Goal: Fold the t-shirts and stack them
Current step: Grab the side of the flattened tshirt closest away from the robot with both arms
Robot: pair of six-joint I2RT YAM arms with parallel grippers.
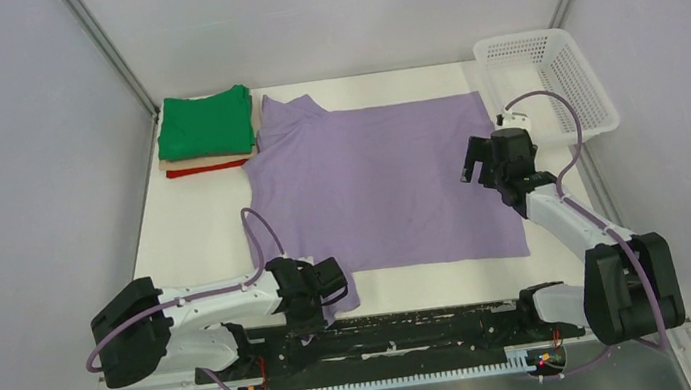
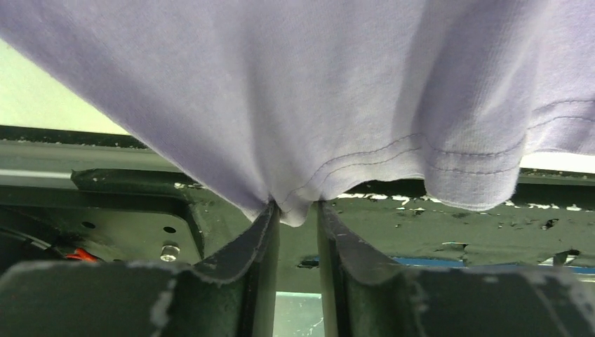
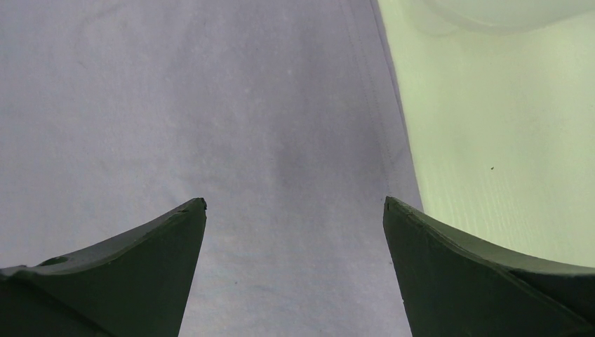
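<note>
A lavender-purple t-shirt [image 1: 380,180] lies spread flat in the middle of the white table. My left gripper [image 1: 332,288] is at its near left corner, closing on the hem. In the left wrist view the fingertips [image 2: 298,210] are closing around a fold of the purple cloth [image 2: 302,105], which hangs over the table's front edge. My right gripper [image 1: 480,162] is open above the shirt's right edge; in the right wrist view its fingers [image 3: 168,239] stand wide apart over the flat cloth [image 3: 245,126]. A stack of folded shirts, green [image 1: 206,123] on tan and red, sits at the back left.
A white mesh basket [image 1: 548,78] stands at the back right, just beyond the right gripper. The black base rail [image 1: 410,333] runs along the near edge. Grey walls close in both sides.
</note>
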